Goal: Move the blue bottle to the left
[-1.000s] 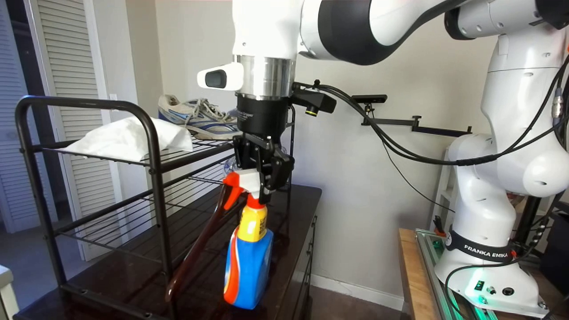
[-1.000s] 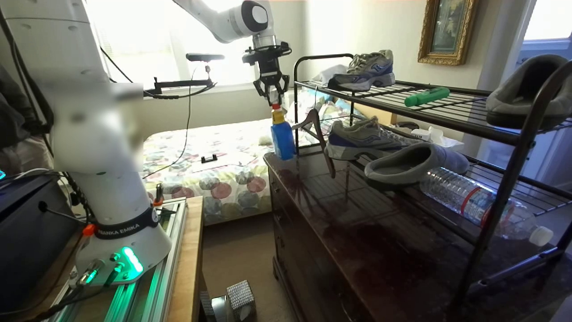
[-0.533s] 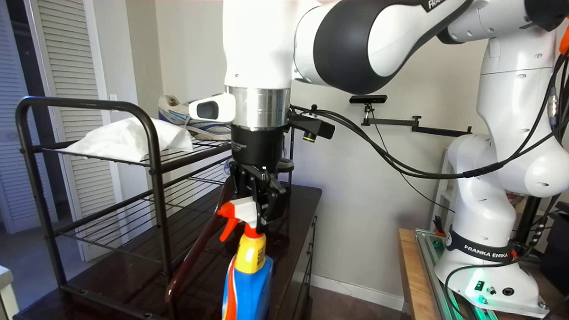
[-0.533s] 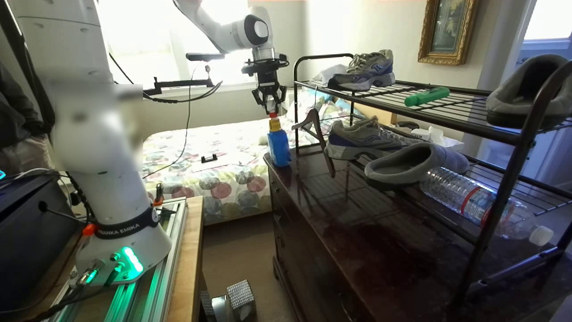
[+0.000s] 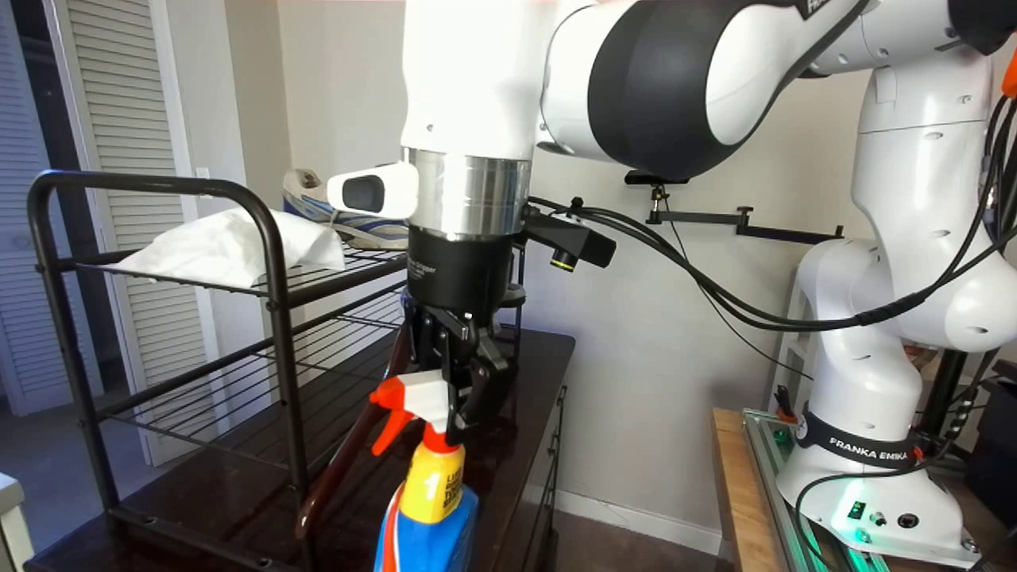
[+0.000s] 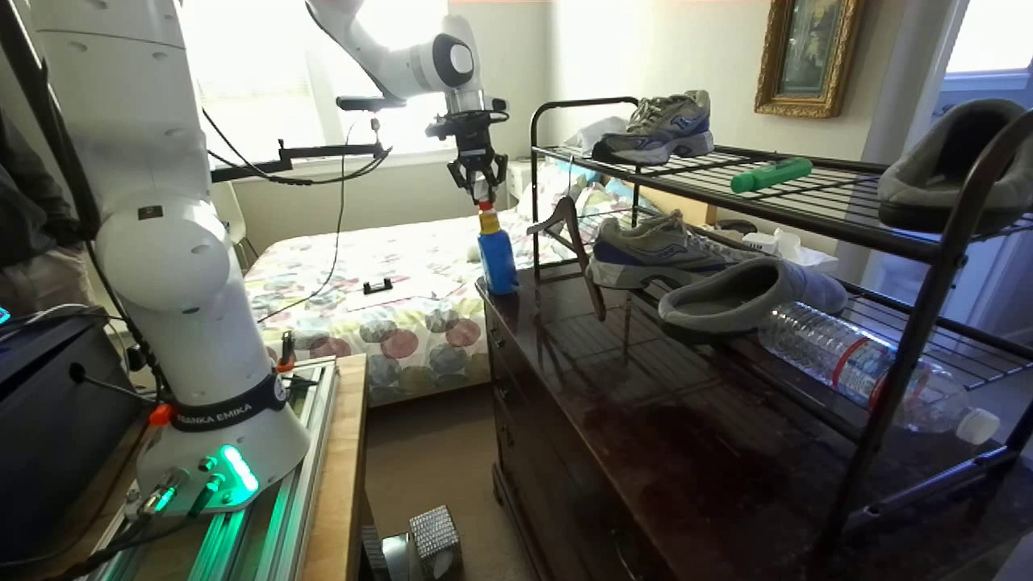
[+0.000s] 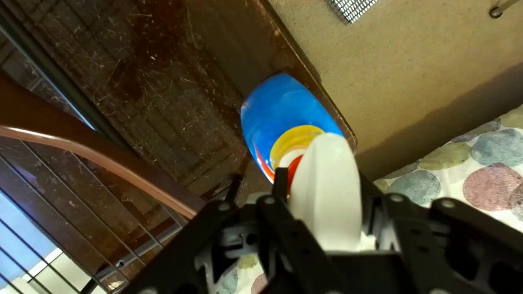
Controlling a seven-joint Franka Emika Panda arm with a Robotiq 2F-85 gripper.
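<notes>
The blue bottle [image 5: 437, 536] has a translucent blue body, a yellow label, a white head and a red-orange nozzle. My gripper [image 5: 454, 421] is shut on its white head from above, and the bottle hangs slightly tilted below. In an exterior view the bottle [image 6: 498, 262] is at the far corner of the dark dresser [image 6: 581, 379], under the gripper [image 6: 483, 192]. In the wrist view the white head is between the fingers [image 7: 322, 183], with the blue body [image 7: 284, 106] over the dresser's corner. Whether its base touches the dresser cannot be told.
A dark wire rack [image 5: 278, 318] with shoes [image 6: 658, 129] stands on the dresser beside the bottle. A brown hanger [image 6: 573, 242] hangs from it close by. A clear bottle [image 6: 871, 371] lies on its lower shelf. A bed [image 6: 387, 315] is behind the dresser's end.
My gripper has come down with the bottle in it, then shifted slightly left in both exterior views. The bottle's base has left the frame in an exterior view.
</notes>
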